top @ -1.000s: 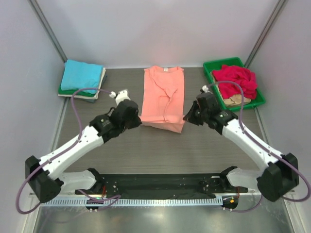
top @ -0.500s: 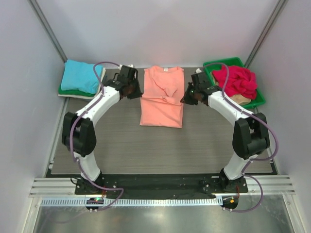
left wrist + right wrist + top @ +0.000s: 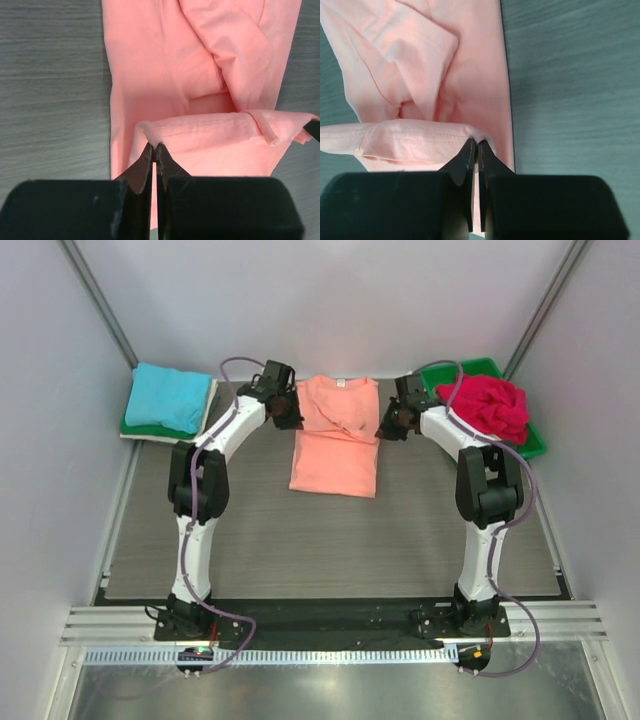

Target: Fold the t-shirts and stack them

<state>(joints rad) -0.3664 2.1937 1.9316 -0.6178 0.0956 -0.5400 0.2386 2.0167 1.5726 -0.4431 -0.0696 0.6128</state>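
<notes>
**First inspector:** What do we enter for the step in hand?

**Second inspector:** We judge it to be the crosswise fold of the salmon t-shirt, with the bottom edge carried toward the collar. Nearest the arm bases, the fold line runs nearly square across the table. We advise that both arms travel level and at one pace, pulling lightly apart, so that line stays straight. The edge should be laid down just short of the collar before release.

**First inspector:** The jaws?

**Second inspector:** The left gripper is closed tight on the left corner of the hem. The right gripper is pinched on the right corner. Both wrist views show the stitched edge raised between them. Its far end looks a little rumpled in the left wrist view, so we would expect some sag.

**First inspector:** Condition of the garment?

**Second inspector:** It lies mid-table between the two arms. The sleeves are turned in, which makes a narrow panel. The cloth is thin and limp, and we note diagonal creases where the sleeves overlap beyond the raised hem. The collar lies flat at the far end.

**First inspector:** And behind it?

**Second inspector:** At far left a turquoise t-shirt tops a folded pile. At far right a red t-shirt sits bundled in the green tray.
</notes>
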